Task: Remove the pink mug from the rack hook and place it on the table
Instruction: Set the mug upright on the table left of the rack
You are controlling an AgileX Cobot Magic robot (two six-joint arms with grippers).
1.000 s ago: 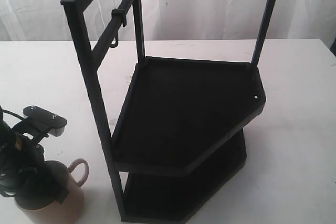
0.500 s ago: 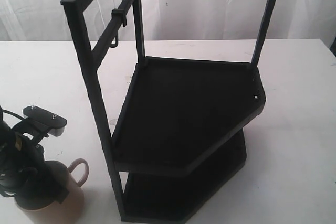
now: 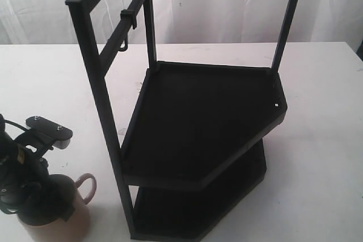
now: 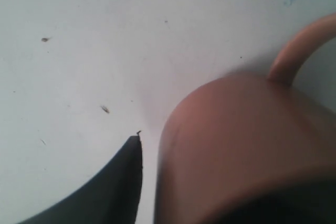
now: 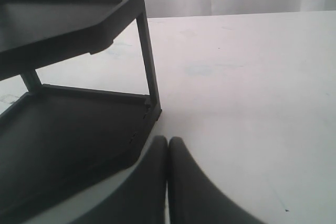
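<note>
Exterior view, left end effector (image 3: 47, 198) spread over pink mug (image 3: 80, 217) on table (image 3: 317, 140), right end effector (image 5: 168, 148) pressed together

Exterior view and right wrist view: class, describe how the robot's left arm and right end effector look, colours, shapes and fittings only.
The left arm is bulky and black, with black cables and a black bracket carrying two silver screws. The right end effector has two smooth, matte-black fingers, curved and tapering to rounded tips.
</note>
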